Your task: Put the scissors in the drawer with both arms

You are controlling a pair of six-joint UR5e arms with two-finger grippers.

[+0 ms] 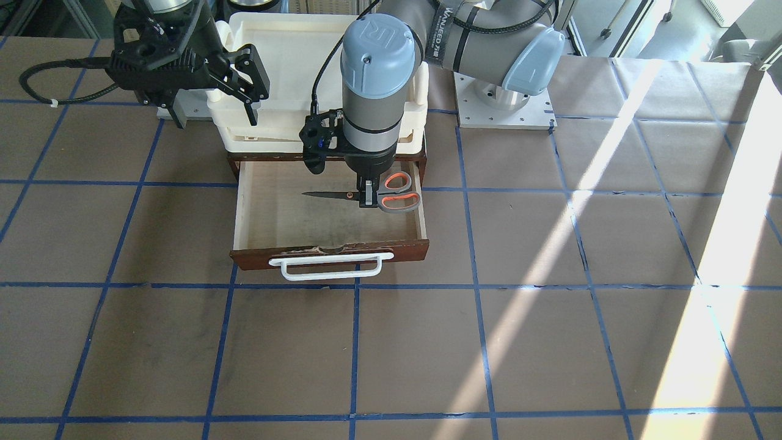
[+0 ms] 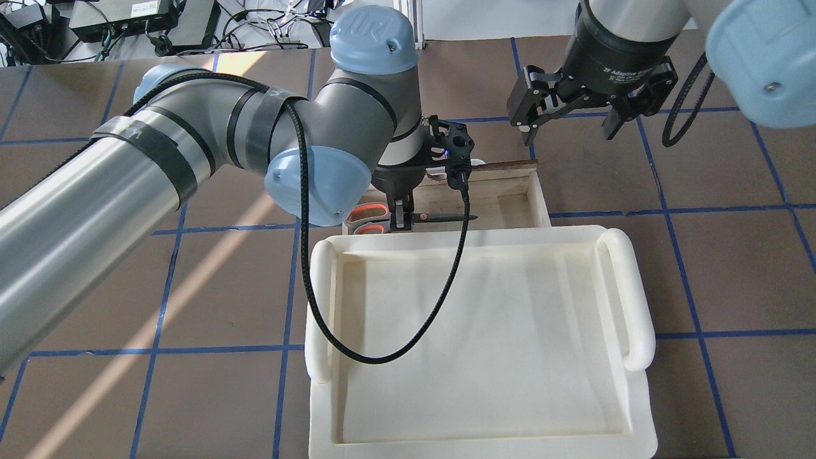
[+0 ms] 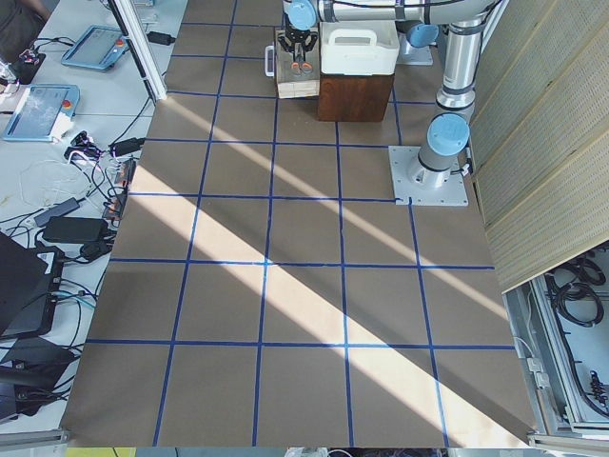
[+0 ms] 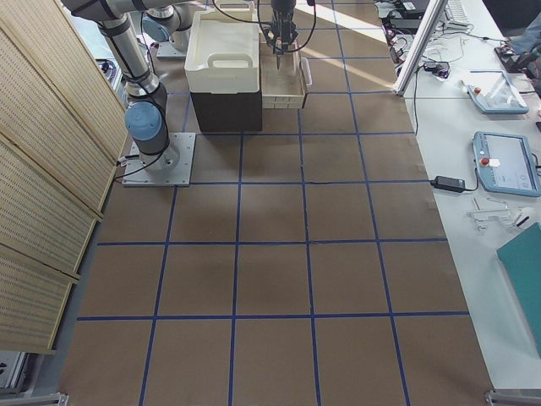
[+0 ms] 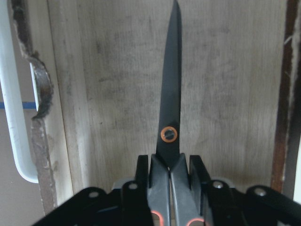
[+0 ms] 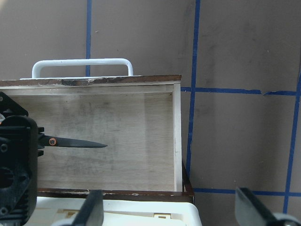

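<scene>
The drawer (image 1: pixel 269 214) stands pulled open under the cream tray, with pale plywood inside and a white bar handle (image 1: pixel 332 267) on its chipped front. My left gripper (image 1: pixel 368 197) is shut on the scissors (image 1: pixel 400 192) just behind the pivot. It holds them low and flat inside the drawer's side nearer my left. The blades (image 5: pixel 170 94) are closed and point across the drawer; I cannot tell if they touch the floor. My right gripper (image 2: pixel 569 127) is open and empty, raised beyond the drawer's far right corner. The drawer (image 6: pixel 136 132) shows below it in the right wrist view.
A large cream plastic tray (image 2: pixel 484 344) sits on top of the dark cabinet that holds the drawer. A black cable (image 2: pixel 395 344) from the left wrist hangs over the tray. The brown tabletop (image 1: pixel 550 342) carries a blue tape grid.
</scene>
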